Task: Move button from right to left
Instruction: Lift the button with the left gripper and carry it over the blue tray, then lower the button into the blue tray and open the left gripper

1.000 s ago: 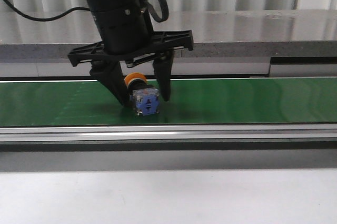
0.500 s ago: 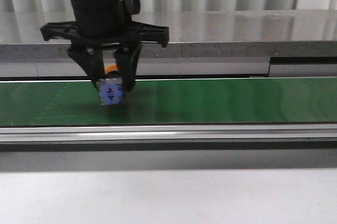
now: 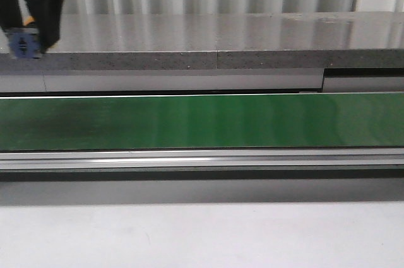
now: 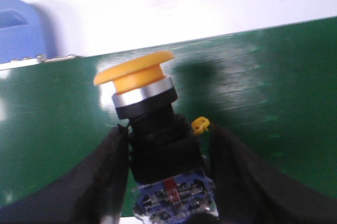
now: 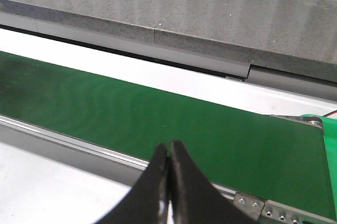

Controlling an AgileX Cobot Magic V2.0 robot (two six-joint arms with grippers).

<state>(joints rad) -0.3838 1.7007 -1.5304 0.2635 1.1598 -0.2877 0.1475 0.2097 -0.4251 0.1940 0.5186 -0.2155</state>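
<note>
At the front view's upper left, the left gripper [image 3: 25, 44] clamps the button [image 4: 152, 129], cap pointing away from the fingers, above the green belt [image 3: 252, 120]; the right gripper [image 5: 169, 182] is closed, empty.

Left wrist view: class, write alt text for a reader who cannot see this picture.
The left claw grips a button by its black body, one black finger on each side. The yellow cap points away from the camera, and the blue contact block sits nearest it. Behind lie a green belt, a white surface and a blue object.

One button [image 4: 145, 124], two pincers [image 4: 166, 182] [image 5: 168, 182]
</note>
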